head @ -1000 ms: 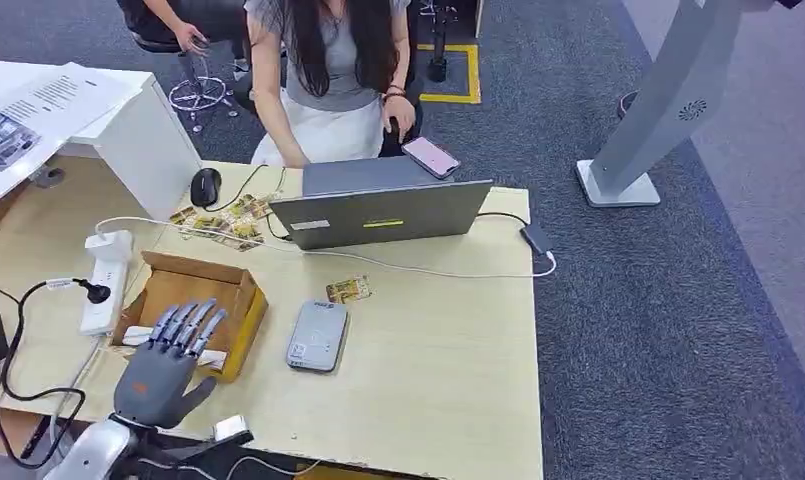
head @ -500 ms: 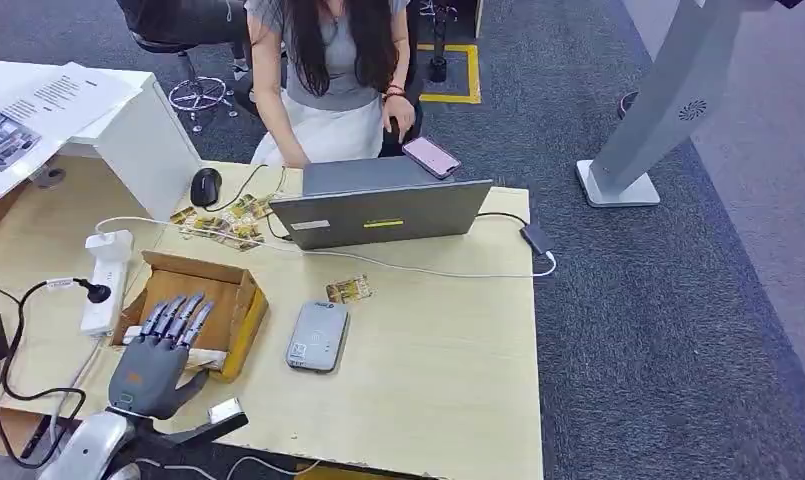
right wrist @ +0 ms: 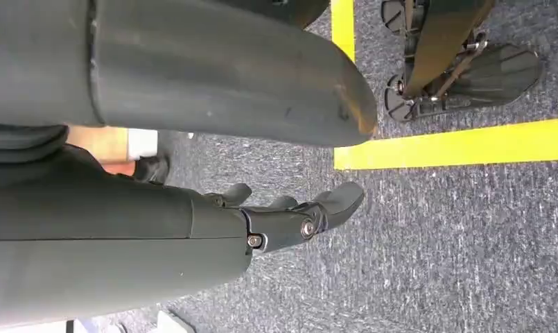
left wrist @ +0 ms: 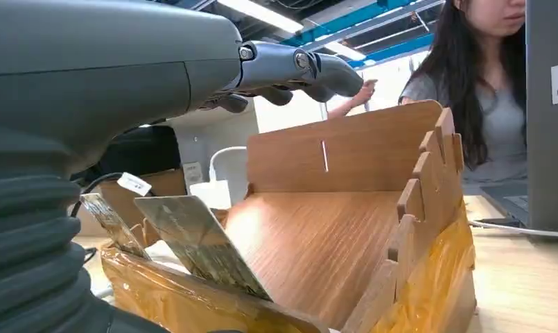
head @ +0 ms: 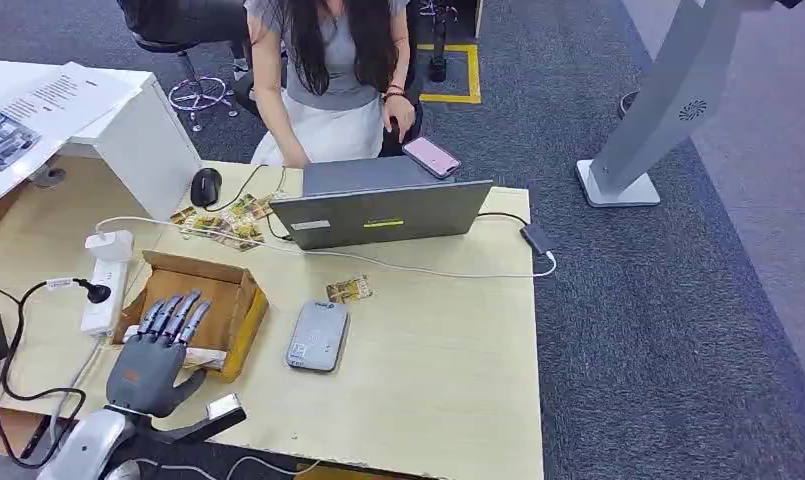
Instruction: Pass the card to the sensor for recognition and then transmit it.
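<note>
My left hand (head: 158, 348) hovers over the near edge of an open cardboard box (head: 246, 300), fingers spread and holding nothing. In the left wrist view its fingers (left wrist: 297, 69) reach above the box (left wrist: 345, 149), where a card (left wrist: 199, 243) leans against the near wall with a second card (left wrist: 113, 223) beside it. The grey card sensor (head: 318, 336) lies flat on the table just right of the box. A loose card (head: 348, 290) lies beyond the sensor. My right hand (right wrist: 290, 216) hangs over grey carpet, fingers loosely extended and empty.
A person sits behind an open laptop (head: 378, 212) at the table's (head: 448, 370) far edge, with a phone (head: 430, 156) beside them. Several cards (head: 223, 220) and a mouse (head: 205, 186) lie far left. A power strip (head: 106, 280) and cables lie left of the box.
My left hand has shifted a little to the left and lowered over the box's near wall. Nothing else has moved.
</note>
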{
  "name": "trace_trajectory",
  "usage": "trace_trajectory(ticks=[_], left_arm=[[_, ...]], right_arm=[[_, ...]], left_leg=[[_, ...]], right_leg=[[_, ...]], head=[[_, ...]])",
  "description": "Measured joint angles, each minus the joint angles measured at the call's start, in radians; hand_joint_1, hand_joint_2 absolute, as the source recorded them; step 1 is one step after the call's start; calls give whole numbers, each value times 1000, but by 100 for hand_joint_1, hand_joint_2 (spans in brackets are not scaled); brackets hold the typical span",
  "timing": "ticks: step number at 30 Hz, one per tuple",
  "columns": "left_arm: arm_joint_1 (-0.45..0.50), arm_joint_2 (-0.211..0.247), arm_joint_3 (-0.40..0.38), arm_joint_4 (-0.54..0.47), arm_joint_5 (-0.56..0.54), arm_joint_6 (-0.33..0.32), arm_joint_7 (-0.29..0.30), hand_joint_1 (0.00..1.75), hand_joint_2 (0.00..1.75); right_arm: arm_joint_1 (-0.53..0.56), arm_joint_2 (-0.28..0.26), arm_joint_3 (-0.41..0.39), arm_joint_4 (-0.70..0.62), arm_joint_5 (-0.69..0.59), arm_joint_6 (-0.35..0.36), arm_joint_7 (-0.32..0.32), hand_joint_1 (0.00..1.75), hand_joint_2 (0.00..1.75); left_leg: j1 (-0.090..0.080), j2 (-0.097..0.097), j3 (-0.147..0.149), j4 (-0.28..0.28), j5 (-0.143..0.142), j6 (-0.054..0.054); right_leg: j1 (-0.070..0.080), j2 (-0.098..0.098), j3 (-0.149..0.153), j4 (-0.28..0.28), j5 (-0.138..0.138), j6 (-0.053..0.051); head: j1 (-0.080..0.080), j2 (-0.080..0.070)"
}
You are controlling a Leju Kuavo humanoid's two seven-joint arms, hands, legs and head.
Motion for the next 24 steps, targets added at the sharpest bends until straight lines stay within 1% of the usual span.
trace_trajectory(ticks=[14, 24], left_arm=[[5, -6, 8, -2, -6, 10, -11, 0, 175], [68, -6, 19, -71, -15, 18, -11, 0, 175]], right_arm=[[0, 0, 9, 0, -13, -3, 5, 0, 0], [0, 0, 10, 0, -33, -3, 6, 0, 0]], left_leg=[[0, 0, 0, 0, 0, 0], [0, 0, 0, 0, 0, 0]], right_leg=[[0, 0, 0, 0, 0, 0], [0, 0, 0, 0, 0, 0]], head=[[0, 0], [0, 0]])
